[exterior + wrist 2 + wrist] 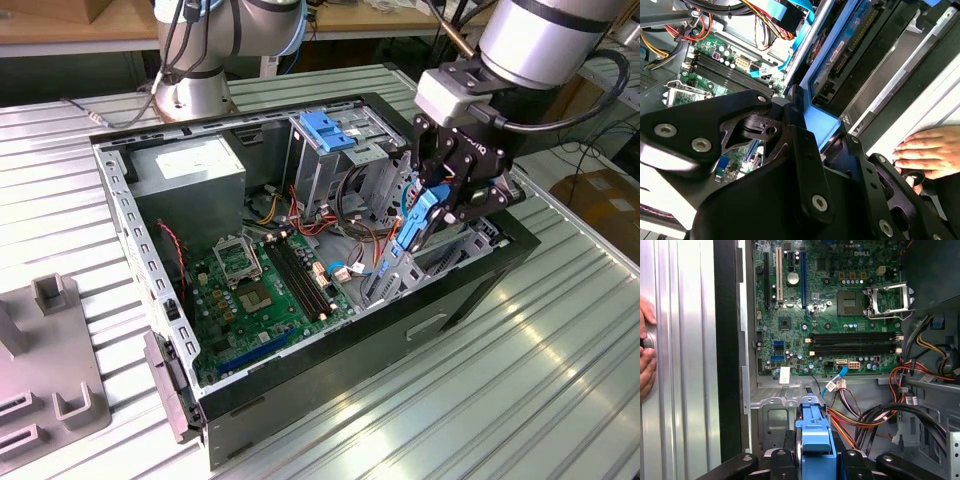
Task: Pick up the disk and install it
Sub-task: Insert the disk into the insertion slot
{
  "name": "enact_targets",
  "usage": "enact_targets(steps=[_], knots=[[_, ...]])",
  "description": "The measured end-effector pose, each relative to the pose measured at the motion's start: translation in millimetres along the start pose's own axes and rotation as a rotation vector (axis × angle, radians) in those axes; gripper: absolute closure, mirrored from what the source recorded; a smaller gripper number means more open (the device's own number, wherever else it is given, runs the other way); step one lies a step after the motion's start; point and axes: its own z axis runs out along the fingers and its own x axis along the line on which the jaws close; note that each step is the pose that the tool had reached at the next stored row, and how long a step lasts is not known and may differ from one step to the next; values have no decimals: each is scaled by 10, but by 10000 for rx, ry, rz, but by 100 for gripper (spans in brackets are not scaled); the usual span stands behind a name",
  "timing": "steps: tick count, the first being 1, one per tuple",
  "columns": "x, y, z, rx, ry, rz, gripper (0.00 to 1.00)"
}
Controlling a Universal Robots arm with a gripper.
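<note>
Disk (417, 222) hangs on edge, gripped in my closed end effector (445, 195), above the computer case (128, 225) toward the exterior view's right; I judge installation underway, needing square alignment.

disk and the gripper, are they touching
Touching. The first wrist view shows the gripper clamped on both sides of the blue-railed disk with no gap; the exterior view shows it held above the open case.

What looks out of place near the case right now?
A person's hand rests on the table right beside the open case, while the gripper holds the disk over it.
</note>
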Motion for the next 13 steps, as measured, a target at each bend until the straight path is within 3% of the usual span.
enact_targets(steps=[9,13], knots=[[0,0,40,2,-1,1,63],[0,0,40,0,0,0,56]])
